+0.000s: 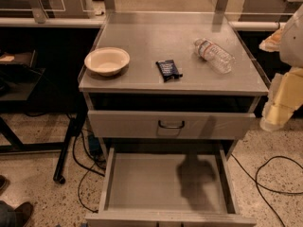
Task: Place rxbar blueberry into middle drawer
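The snack bar [169, 70] is lying on the cabinet top [142, 39] at frame centre, between a bowl [107, 60] at left and a toppled water bottle [214, 55] at right. The middle drawer [142, 183] is standing open below. The gripper [279, 103] is hanging at the right edge, and it stands wide open.

Dim warm overhead light; gripper [278, 109] at right edge glows pale; shadow on middle drawer [142, 183] floor.

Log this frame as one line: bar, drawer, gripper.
rxbar blueberry: on cabinet top between bowl and water bottle | middle drawer: pulled open, floor bare | gripper: right of cabinet top, off the bar | placement: not yet done
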{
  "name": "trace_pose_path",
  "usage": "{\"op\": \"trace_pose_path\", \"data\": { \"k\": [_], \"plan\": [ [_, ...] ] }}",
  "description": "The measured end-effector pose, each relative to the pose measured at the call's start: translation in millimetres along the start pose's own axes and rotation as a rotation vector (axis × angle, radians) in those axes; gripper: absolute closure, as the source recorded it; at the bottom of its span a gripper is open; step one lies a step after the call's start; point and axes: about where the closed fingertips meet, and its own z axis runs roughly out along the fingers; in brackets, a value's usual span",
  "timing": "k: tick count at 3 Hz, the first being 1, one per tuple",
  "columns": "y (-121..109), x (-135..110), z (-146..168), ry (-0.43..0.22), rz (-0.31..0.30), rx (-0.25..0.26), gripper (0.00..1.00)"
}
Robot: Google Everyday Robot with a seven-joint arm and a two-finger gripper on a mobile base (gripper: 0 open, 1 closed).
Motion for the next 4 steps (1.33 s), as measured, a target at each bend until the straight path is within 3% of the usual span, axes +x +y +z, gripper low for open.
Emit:
{"op": "trace_pose_path", "data": {
  "k": [1,2,4],
  "plan": [
    [-0.5,-0.8,-0.5,-0.001,-0.002,0.003,0.00],
    [-17.2,-17.1,-0.6,-0.026,-0.054,0.023,0.00],
    [-53.2,-82.3,14.3,-0.063,-0.223,0.016,0.00]
  ]
}}
